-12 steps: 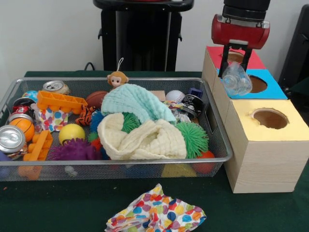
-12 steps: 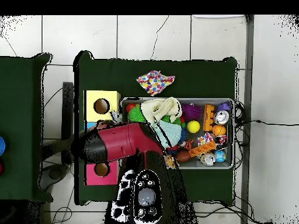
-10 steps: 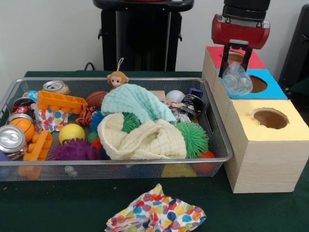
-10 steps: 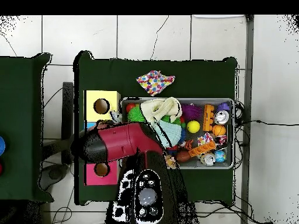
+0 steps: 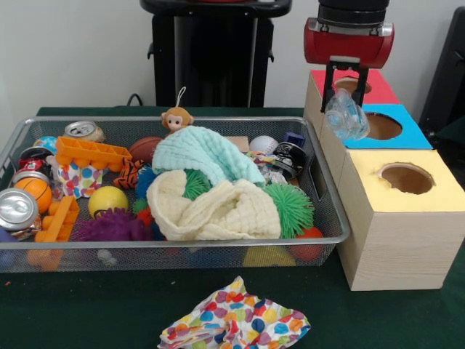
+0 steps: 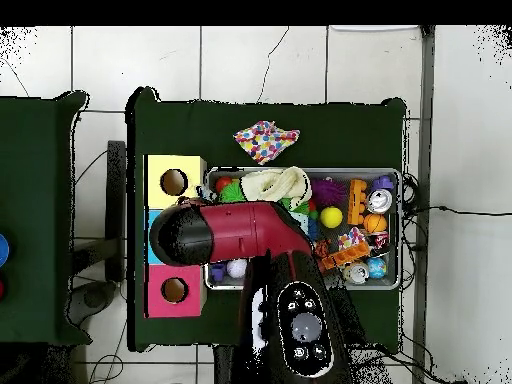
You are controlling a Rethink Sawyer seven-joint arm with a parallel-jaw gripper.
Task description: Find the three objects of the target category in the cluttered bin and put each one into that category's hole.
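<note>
**Mia:** Since a moment ago, the red and black gripper has slid a little toward the bin side of the boxes, and the clear crumpled plastic bottle went with it.

**Ben:** Is it holding the bottle tight?

**Mia:** I think so. The two black fingers are closed on the top of the bottle, and the bottle hangs down from them, tipped a bit to one side.

**Ben:** Where is the bottle now?

**Mia:** It hangs over the bin-side edge of the blue-topped wooden box, just beside the round hole in the blue box. It is not over the middle of the hole.

**Ben:** So what could go wrong?

**Mia:** If the fingers let go here, the bottle may hit the rim of the hole and bounce off. It could fall back into the silver wire mesh bin, which sits right beside the boxes.

**Ben:** Anything else?

**Mia:** The bottle is soft and squashy and held only at the top, so it could slip out early. There is also the red-topped wooden box behind and the yellow-topped wooden box in front. A small wrong move could drop it in the wrong hole.

**Ben:** Can we see this from above?

**Mia:** No. From above the arm hides the bottle.
</note>
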